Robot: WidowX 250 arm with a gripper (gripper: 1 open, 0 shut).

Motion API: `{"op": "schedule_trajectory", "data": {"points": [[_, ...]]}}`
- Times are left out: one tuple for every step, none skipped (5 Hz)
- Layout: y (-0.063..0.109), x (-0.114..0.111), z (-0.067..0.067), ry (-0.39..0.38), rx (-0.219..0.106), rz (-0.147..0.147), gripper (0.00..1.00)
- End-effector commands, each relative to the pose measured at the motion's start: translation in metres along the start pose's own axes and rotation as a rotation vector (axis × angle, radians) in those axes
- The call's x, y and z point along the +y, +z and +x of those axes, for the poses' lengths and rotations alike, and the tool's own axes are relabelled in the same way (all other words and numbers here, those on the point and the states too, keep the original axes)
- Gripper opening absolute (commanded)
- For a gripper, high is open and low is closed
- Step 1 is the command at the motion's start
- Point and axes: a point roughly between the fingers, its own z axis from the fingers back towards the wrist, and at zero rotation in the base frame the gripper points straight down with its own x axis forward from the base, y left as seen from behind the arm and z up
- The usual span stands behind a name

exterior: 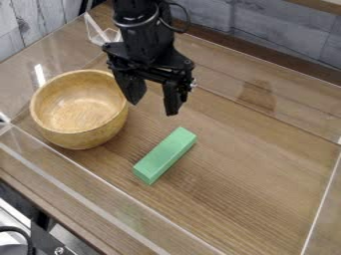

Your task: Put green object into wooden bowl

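The green object [166,155], a flat bright green block, lies on the wooden table a little below centre, angled from lower left to upper right. The wooden bowl [82,107], round and light tan, stands to its upper left with nothing inside. My gripper [155,102] hangs pointing down between the two, just right of the bowl's rim and above the block's far end. Its black fingers [136,90] stand wide open with nothing between them. It touches neither the block nor the bowl.
Clear acrylic walls [200,235] ring the table, with one edge running along the front and another at the right [324,199]. Bare wooden table top [260,149] lies right of the block.
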Motion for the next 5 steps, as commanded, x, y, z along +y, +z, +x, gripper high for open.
{"op": "schedule_trajectory", "data": {"points": [[0.009, 0.009, 0.009, -0.012, -0.046, 0.007, 1.00], [0.008, 0.017, 0.013, -0.020, -0.044, 0.008, 1.00], [0.007, 0.013, 0.015, 0.010, -0.047, 0.018, 1.00], [0.005, 0.007, 0.017, 0.036, -0.050, 0.025, 1.00], [-0.001, 0.004, 0.016, 0.001, -0.027, 0.028, 1.00]]}}
